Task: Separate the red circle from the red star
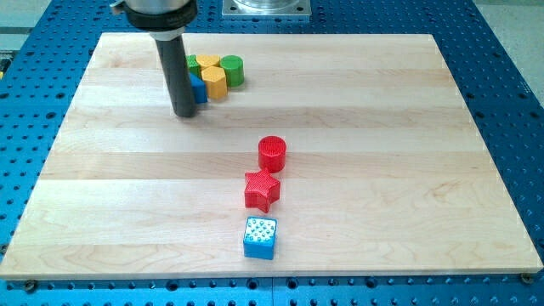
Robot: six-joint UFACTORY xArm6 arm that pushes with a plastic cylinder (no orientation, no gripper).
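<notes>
Two red plastic blocks sit near frame centre: red circle (272, 154) directly above red star (262, 189), edges touching. Blue cube (260, 237) lies just below the star. My tip (184, 112), the end effector, a bare rod holding nothing, rests on the light wooden counter (382, 127) upper left, well apart from both, beside a cluster: green cylinder (233, 70), yellow hexagonal block (216, 82).

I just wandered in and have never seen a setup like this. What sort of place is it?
Probably a robotics lab bench. A wooden board lies on a blue metal table drilled with holes, and a dark rod, my tip, stands by small coloured blocks such as the green cylinder and yellow hexagonal block.
</notes>
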